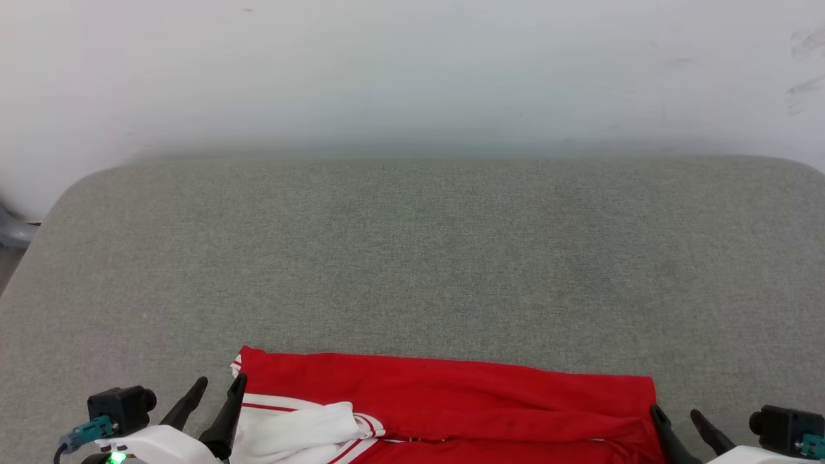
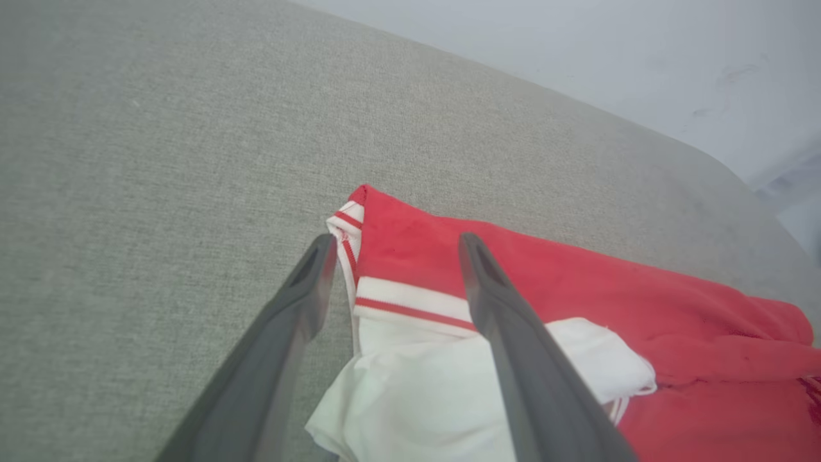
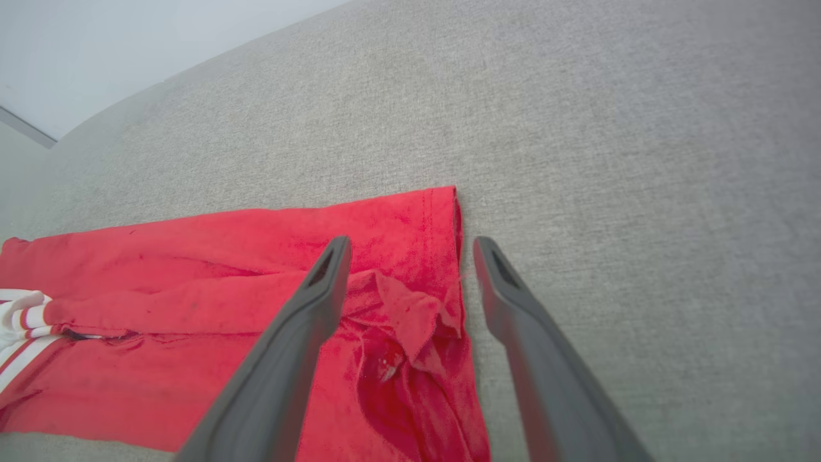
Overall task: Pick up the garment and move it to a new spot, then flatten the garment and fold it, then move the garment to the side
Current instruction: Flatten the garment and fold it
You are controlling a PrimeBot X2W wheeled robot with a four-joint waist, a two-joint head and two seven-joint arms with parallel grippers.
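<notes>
The garment (image 1: 451,393) is a red shirt with a white sleeve and red-white striped trim, lying folded along the near edge of the grey cushion. My left gripper (image 1: 219,386) stands open over its left corner; in the left wrist view the gripper (image 2: 391,247) straddles the striped sleeve trim of the garment (image 2: 577,289), holding nothing. At the garment's right edge, my right gripper (image 1: 677,415) is open too. The right wrist view has the gripper (image 3: 410,250) spread above the rumpled red hem of the garment (image 3: 192,282), which lies loose.
A wide grey fabric cushion (image 1: 412,258) stretches away from the garment to a white wall (image 1: 412,71). Its far corners are rounded. A grey object (image 1: 13,232) sits at the far left edge.
</notes>
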